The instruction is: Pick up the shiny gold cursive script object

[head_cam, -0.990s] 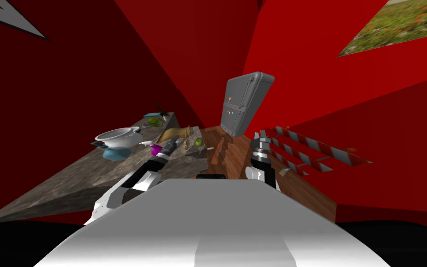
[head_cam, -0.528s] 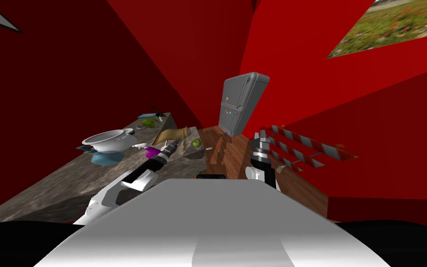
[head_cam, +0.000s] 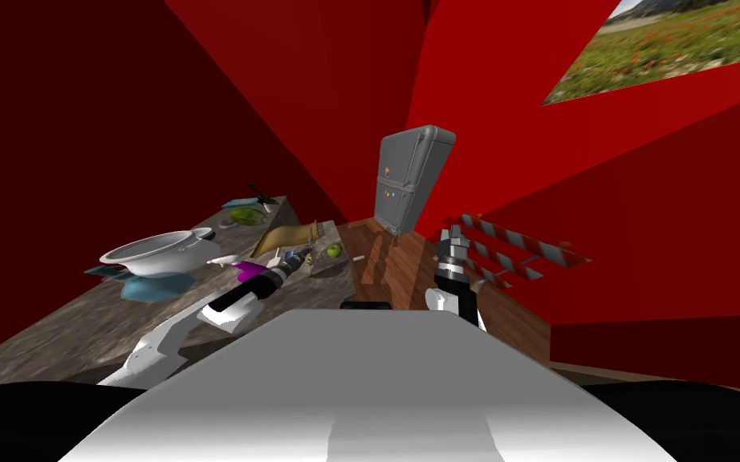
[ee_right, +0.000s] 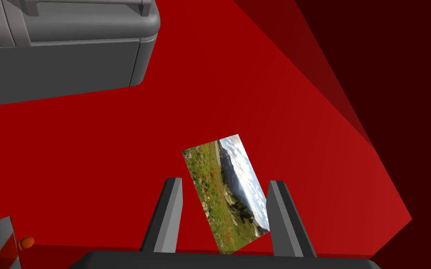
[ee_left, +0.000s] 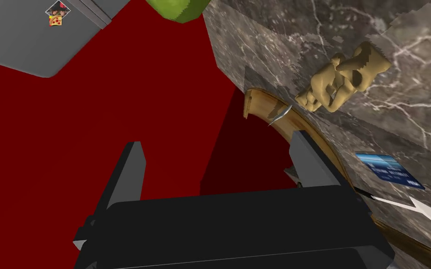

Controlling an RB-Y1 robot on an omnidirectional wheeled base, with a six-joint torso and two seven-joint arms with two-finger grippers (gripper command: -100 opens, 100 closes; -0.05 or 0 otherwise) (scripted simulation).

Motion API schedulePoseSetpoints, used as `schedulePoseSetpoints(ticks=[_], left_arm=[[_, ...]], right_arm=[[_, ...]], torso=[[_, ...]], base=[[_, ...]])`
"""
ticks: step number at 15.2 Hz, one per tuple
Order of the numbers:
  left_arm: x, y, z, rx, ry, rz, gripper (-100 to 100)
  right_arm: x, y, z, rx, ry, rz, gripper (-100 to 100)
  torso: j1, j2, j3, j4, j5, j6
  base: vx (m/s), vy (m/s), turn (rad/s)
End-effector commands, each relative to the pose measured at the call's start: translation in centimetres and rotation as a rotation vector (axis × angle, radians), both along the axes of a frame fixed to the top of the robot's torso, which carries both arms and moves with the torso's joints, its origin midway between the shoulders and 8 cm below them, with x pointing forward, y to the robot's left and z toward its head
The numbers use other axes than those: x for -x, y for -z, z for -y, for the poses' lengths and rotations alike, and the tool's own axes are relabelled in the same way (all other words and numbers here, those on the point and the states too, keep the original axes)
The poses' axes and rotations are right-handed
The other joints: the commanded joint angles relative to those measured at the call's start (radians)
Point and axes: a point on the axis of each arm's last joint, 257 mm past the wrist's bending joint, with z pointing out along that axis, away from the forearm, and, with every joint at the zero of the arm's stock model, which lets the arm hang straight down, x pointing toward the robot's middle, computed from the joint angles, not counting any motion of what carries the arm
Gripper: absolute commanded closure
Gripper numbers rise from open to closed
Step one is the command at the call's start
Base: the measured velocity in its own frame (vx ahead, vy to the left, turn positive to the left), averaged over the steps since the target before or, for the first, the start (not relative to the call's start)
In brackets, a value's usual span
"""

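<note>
Gold cursive script object [ee_left: 343,79] lies on the grey marbled table [ee_left: 397,42], close to its edge. It sits beyond the tips of the left claw [ee_left: 219,168] and off to the outer side of one finger, not in the gap. The left claw's fingers are spread wide, with nothing between them. A curved tan board [ee_left: 298,123] sits just beside the gold piece at the table's edge. A blue card [ee_left: 387,170] lies nearer the claw, its white lettering too small to read. A green apple [ee_left: 177,7] rests farther along the edge. A pizza-slice magnet [ee_left: 56,20] marks the grey fridge [ee_left: 18,37] past the table's end. A large white bowl [head_cam: 156,250] stands well apart. The right claw [head_cam: 450,238], also spread, hangs over the wooden floor [head_cam: 392,265].
</note>
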Motion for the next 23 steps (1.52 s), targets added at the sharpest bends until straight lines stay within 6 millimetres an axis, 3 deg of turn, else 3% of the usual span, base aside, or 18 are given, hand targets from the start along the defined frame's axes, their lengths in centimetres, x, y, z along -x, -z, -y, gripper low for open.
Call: schedulePoseSetpoints(ticks=[1,3,6,8,15,23], left_arm=[[0.6,1.7,-1.3,-0.043,-0.003,-0.075,-100],[0.8,2.2,-1.6,-0.057,-0.007,-0.097,-100],[2.1,4.5,-4.1,-0.127,-0.017,-0.213,-100],[2.2,4.7,-4.3,-0.137,-0.020,-0.227,-100],[5.5,8.0,-9.8,-0.279,-0.057,-0.452,-100],[8.9,9.2,-15.3,-0.425,-0.099,-0.647,-100]], right_arm=[[0.0,0.0,0.0,0.000,0.000,0.000,0],[0.0,0.0,0.0,0.000,0.000,0.000,0],[0.0,0.0,0.0,0.000,0.000,0.000,0],[0.0,0.0,0.0,0.000,0.000,0.000,0],[0.0,0.0,0.0,0.000,0.000,0.000,0],[0.0,0.0,0.0,0.000,0.000,0.000,0]], torso=[[0.000,0.000,0.000,0.000,0.000,0.000],[0.000,-0.001,0.000,0.000,0.000,0.000],[0.000,0.000,0.000,0.000,0.000,0.000],[-0.001,-0.001,0.000,0.000,0.000,0.000],[-0.001,-0.001,-0.001,0.000,0.000,0.000],[-0.001,-0.001,-0.001,0.000,0.000,0.000]], base=[[0.026,-0.022,-0.122],[0.024,-0.020,-0.075],[0.024,-0.025,-0.106],[0.027,-0.023,-0.073],[0.033,-0.030,-0.119],[0.044,-0.032,-0.104]])
